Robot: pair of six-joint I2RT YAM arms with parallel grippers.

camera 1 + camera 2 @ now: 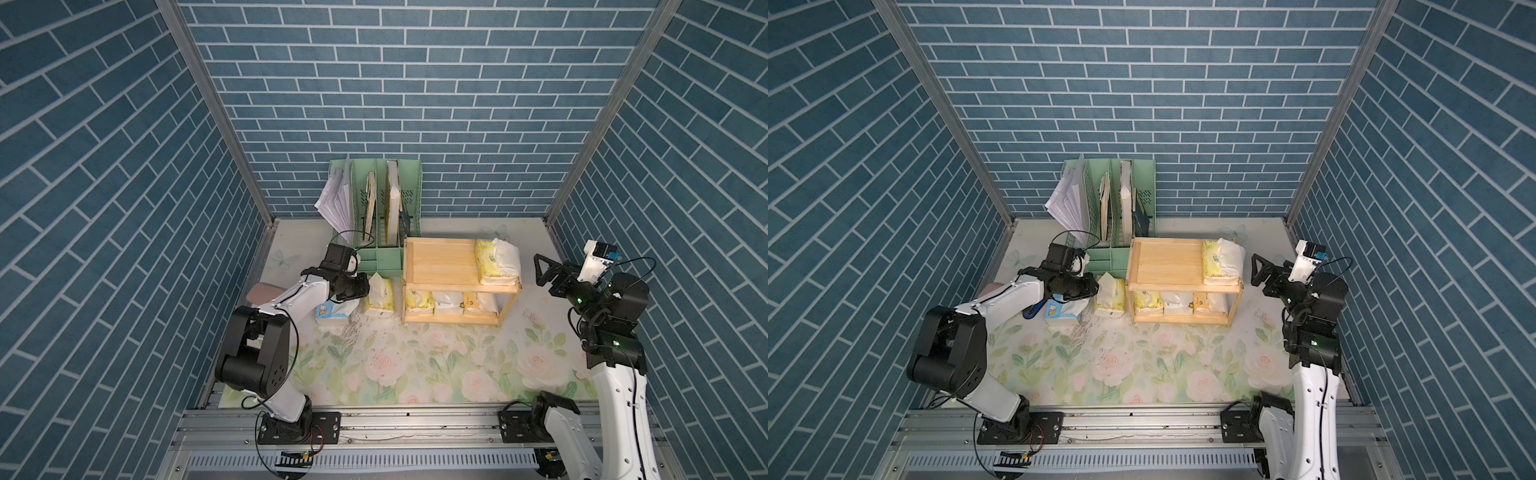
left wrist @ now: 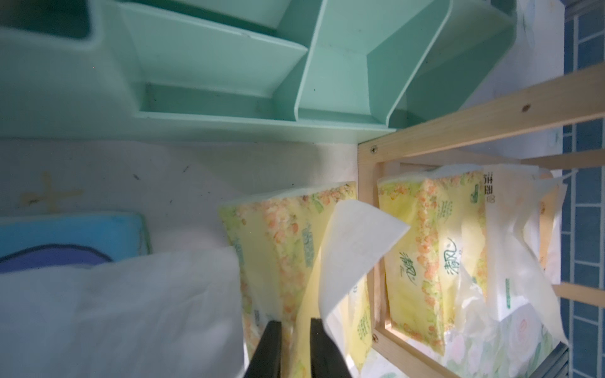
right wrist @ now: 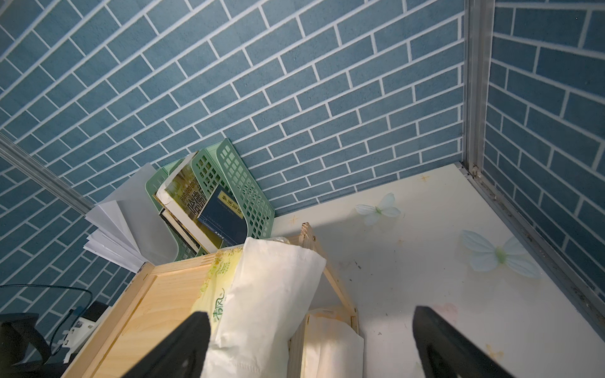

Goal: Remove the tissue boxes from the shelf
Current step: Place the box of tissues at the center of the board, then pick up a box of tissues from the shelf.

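Top views: the blue-white pack and pale yellow pack lie on the worktop beside the shelf, off it, so probably done. The top-board pack and lower-tier packs are yours to clear.

Left wrist: your left claw is narrow around the pale yellow pack; you cannot tell whether it grips.

Right wrist: your right claw gapes wide at the top-board pack, seemingly lined up to take it.

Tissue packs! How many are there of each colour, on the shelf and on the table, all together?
Blue-and-white pack: 1
Pale yellow packs: 3
White pack: 1
Orange-yellow pack: 1
Total: 6
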